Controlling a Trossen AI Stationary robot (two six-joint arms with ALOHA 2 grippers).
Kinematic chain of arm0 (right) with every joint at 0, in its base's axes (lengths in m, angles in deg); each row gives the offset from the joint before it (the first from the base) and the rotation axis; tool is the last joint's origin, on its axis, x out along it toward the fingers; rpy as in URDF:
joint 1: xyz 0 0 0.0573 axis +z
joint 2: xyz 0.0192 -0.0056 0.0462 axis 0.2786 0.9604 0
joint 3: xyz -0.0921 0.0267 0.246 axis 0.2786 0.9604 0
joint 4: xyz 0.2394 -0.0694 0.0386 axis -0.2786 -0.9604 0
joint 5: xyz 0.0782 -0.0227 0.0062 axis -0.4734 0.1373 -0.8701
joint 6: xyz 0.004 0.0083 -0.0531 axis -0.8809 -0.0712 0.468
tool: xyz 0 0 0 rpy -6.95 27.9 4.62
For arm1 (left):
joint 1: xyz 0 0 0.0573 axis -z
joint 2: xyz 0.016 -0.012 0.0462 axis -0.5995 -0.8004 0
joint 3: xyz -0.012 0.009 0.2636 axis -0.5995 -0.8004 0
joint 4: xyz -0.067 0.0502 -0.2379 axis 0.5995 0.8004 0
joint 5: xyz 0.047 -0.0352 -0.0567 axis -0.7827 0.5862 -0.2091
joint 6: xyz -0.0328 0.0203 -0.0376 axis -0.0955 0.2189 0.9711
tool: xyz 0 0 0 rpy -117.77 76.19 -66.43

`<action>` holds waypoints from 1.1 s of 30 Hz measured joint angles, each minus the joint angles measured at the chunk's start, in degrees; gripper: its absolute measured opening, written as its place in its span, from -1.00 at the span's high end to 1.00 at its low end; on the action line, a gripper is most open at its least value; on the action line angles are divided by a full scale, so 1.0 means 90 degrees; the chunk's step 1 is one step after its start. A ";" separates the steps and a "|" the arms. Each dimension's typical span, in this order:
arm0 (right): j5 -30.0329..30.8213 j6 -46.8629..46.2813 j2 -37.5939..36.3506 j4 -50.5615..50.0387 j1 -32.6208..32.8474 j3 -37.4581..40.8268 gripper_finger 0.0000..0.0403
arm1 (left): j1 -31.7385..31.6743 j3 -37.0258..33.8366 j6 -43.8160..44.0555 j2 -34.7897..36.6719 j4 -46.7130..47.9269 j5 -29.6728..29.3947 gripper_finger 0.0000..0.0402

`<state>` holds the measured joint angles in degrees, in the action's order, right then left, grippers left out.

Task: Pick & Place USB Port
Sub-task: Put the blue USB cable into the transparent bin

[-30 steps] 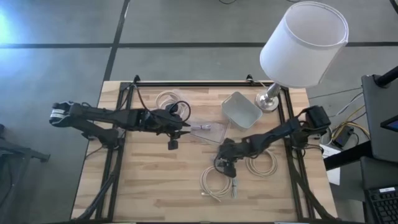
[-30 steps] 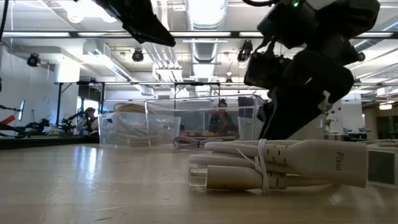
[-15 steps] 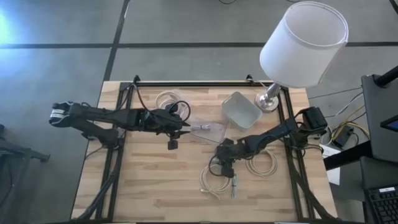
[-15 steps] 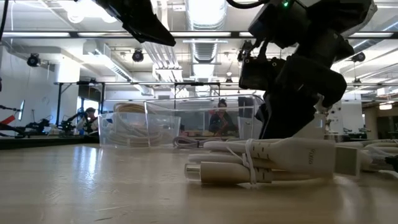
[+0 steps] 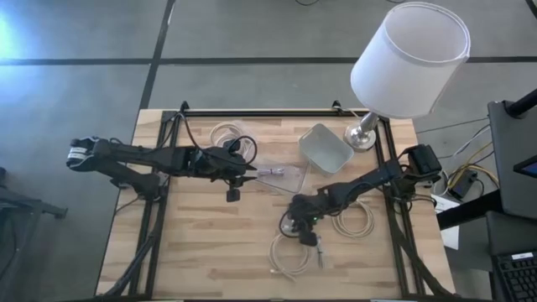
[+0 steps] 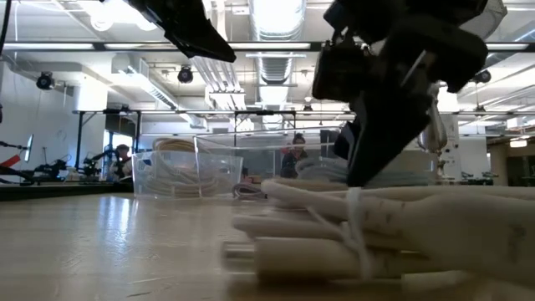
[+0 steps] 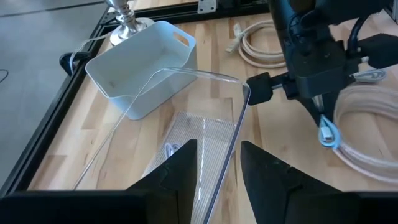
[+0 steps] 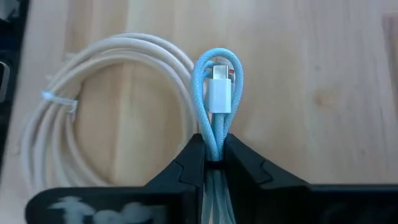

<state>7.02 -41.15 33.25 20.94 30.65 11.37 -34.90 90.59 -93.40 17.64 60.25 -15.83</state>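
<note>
A light-blue braided USB cable (image 8: 211, 121), folded into a short bundle with a white plug (image 8: 219, 93), sticks out past my right gripper (image 8: 214, 163), which is shut on it near the table's middle (image 5: 304, 235). In the left wrist view the bundle (image 7: 328, 132) hangs under that gripper, above a white cable coil (image 7: 367, 124). My left gripper (image 7: 217, 174) stands left of the middle (image 5: 252, 172), part open above a clear plastic container (image 5: 278, 174). A small white cable (image 7: 171, 149) lies inside the container. My left gripper has nothing between its two fingers. It comes level from the table's left, slanting down. My right gripper pinches the blue bundle's doubled strands (image 8: 214, 142) between its two fingers, behind the plug, slanting down from the table's right. The looped end and the plug stick out past the fingertips.
A white bin (image 5: 325, 149) and a lamp with a white shade (image 5: 409, 59) stand at the far right. White cable coils (image 5: 352, 220) lie near the front (image 5: 289, 256), right of my right gripper and at the far edge (image 5: 226, 134). A black frame (image 5: 168, 168) rims the table.
My right gripper has gone a little toward the table's near edge and up, tipping its wrist, with the blue bundle in it. The white cable coil by the near edge has slid a little closer to the near edge.
</note>
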 joint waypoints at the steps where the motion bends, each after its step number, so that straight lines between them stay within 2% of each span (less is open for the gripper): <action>1: -0.0003 0.0000 0.0000 0.0005 0.0005 -0.0052 0.79 | 0.0000 0.0000 0.0000 0.0000 0.0000 0.0000 0.37; 11: -0.0141 0.0265 -0.0024 -0.0768 0.0049 -0.0902 0.80 | 0.0000 0.0000 0.0059 0.0000 0.0001 0.0000 0.37; 17: -0.0087 0.0778 -0.0024 -0.0837 0.0044 -0.1042 0.79 | 0.0000 -0.0007 0.0245 0.0000 0.0004 0.0002 0.37; 20: -0.0085 0.0862 -0.0024 -0.1228 0.0046 -0.1167 0.78 | 0.0000 -0.0012 0.0379 0.0000 0.0074 0.0030 0.37; 23: -0.0083 0.0909 -0.0024 -0.1418 0.0044 -0.1353 0.78 | 0.0009 -0.0012 0.0414 0.0000 0.0170 0.0208 0.37; 28: -0.0083 0.1109 -0.0027 -0.1435 0.0046 -0.1659 0.78 | 0.0129 -0.0044 0.0419 0.0000 0.0167 0.1129 0.37; 33: 0.0182 0.1765 -0.0032 -0.1475 0.0044 -0.1886 0.77 | 0.0300 -0.0126 0.0420 0.0000 0.0175 0.1210 0.40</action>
<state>8.66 -25.27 32.97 7.66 31.05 -5.61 -32.20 89.46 -89.62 17.64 61.83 -4.95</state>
